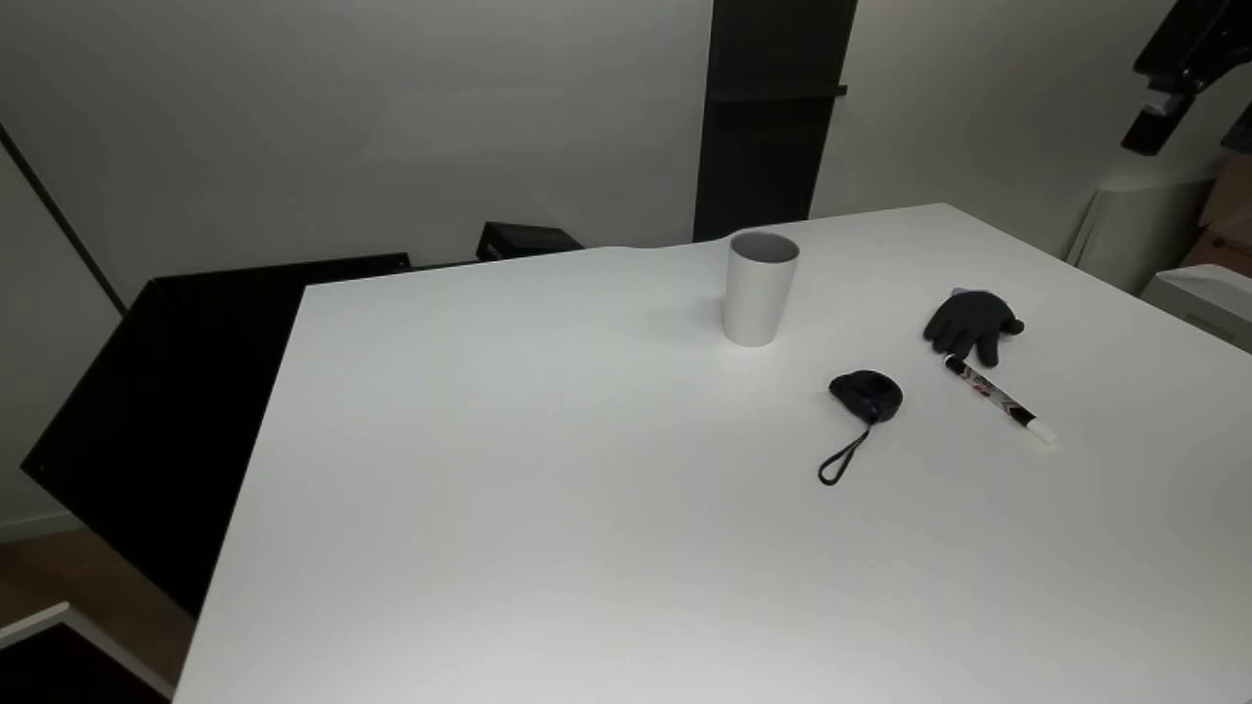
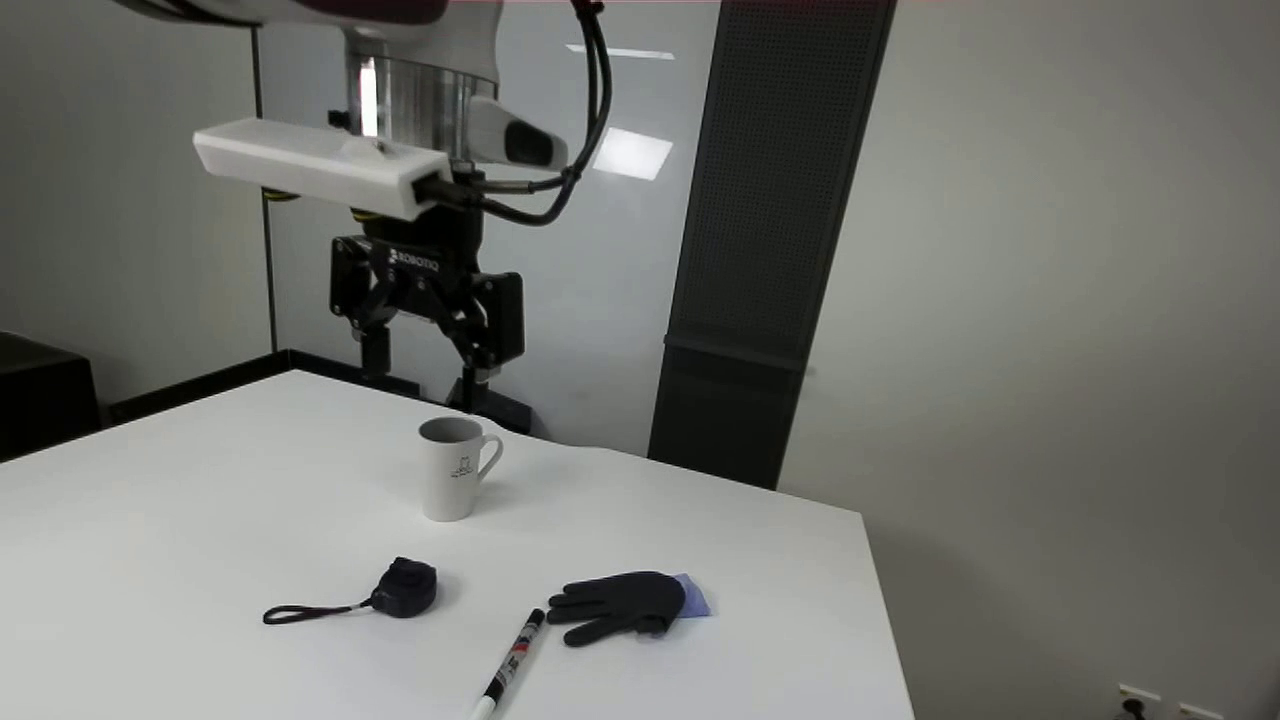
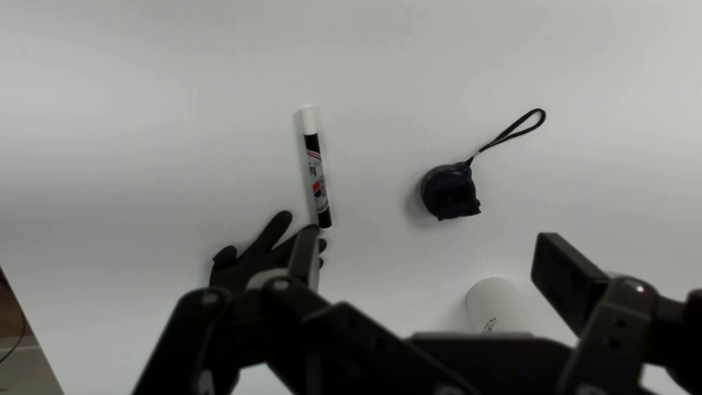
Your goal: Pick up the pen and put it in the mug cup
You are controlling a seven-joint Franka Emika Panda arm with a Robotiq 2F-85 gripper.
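The pen, a black-and-white marker with a white end, lies flat on the table in both exterior views [image 1: 996,397] [image 2: 514,656] and in the wrist view [image 3: 316,173]. Its black end lies close to the glove's fingers. The white mug stands upright in both exterior views [image 1: 755,305] [image 2: 447,480]; its handle shows in an exterior view. In the wrist view the mug [image 3: 493,307] is partly hidden behind the gripper body. My gripper [image 2: 423,372] is open and empty, high above the table. In the wrist view its fingers [image 3: 428,257] are wide apart, with the pen ahead and left.
A black tape measure [image 1: 867,395] with a strap loop lies between mug and pen. A dark glove [image 2: 622,604] lies beside the pen, with a bluish piece at its cuff. The white table [image 1: 469,469] has its far edge near a wall and a dark panel [image 2: 770,240].
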